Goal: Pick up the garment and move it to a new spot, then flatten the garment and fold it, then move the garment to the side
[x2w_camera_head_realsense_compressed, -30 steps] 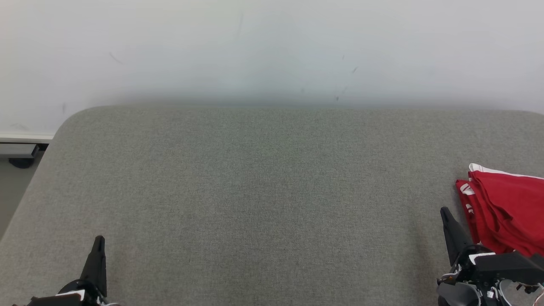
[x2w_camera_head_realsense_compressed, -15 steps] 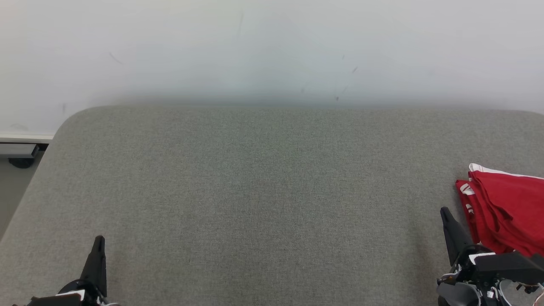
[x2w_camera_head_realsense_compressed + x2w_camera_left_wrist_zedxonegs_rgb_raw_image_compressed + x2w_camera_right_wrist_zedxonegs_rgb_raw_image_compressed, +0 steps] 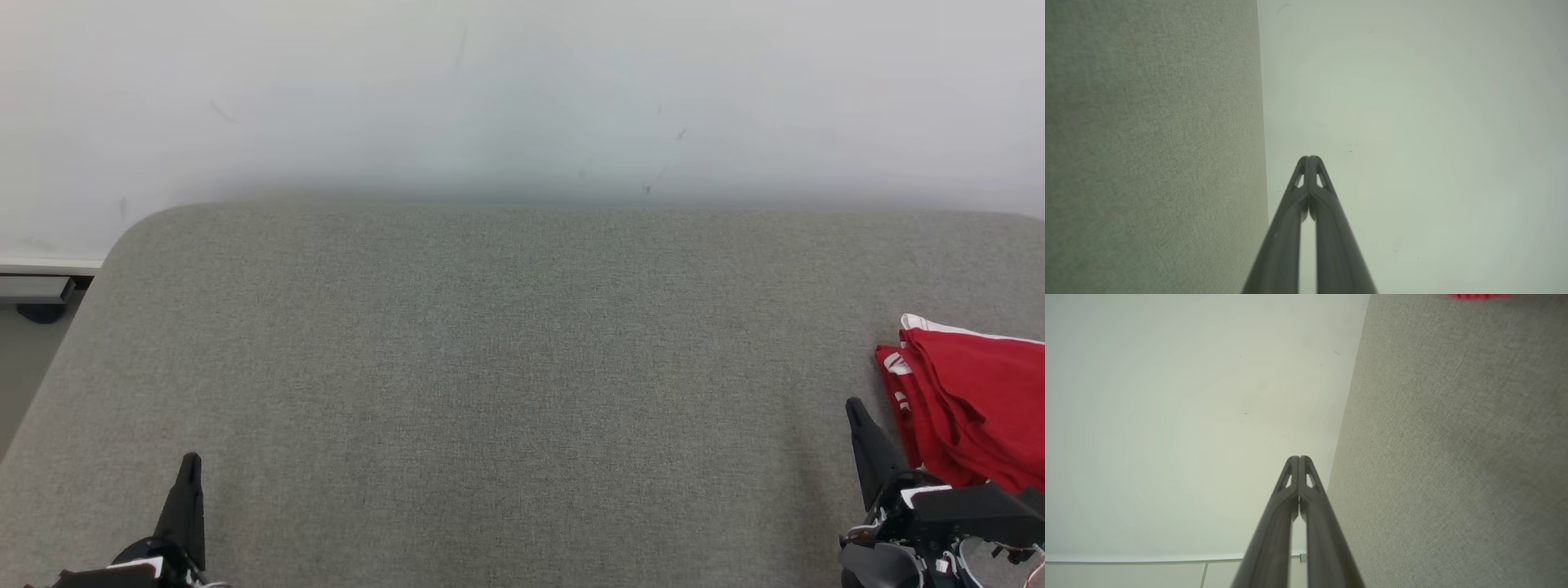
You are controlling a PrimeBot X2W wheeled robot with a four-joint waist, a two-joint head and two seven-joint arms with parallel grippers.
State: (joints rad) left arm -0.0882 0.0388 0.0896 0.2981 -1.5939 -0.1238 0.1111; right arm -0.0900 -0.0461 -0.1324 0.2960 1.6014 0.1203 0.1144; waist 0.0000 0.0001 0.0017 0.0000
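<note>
Both my jaws are pressed shut and empty. The left gripper hovers over bare fabric, and the right gripper is just beside the garment, bunched at the pad's right edge. To pick up, I'd open the right jaws wide and pinch deep into the thickest fold.

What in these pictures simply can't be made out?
Garment: the head view's right edge cuts it off, so its full shape and fold are unknown.
In the right wrist view it is a red sliver at the top edge.
Left end effector and right end effector: the head view's bottom edge cuts off their bases.
</note>
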